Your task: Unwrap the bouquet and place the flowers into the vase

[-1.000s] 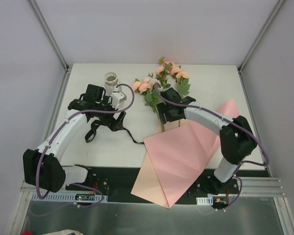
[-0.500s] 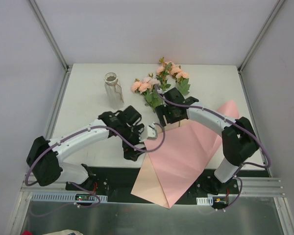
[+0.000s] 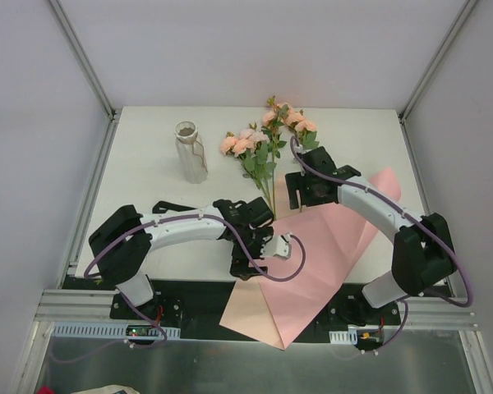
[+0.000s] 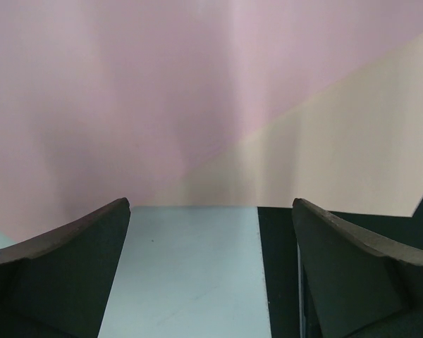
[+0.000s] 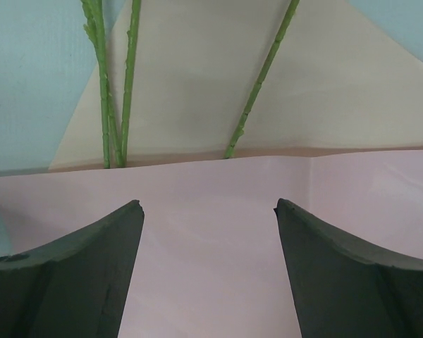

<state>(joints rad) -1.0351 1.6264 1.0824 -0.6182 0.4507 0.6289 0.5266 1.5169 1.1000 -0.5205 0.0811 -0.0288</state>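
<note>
Nearest my bases, the pink paper sheet [image 3: 312, 263] lies flat, overhanging the table's [image 3: 148, 205] near edge. My left gripper [image 4: 211, 211] hangs spread wide at its left edge, empty. My right gripper [image 5: 208, 208], jaws parted, hovers over its far fold. Flowers [image 3: 263, 156] lie stems near, blooms far. Vase [image 3: 191, 153] stands upright to their left, apart.

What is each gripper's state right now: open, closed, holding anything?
Left gripper: open, holding nothing.
Right gripper: open, holding nothing.
</note>
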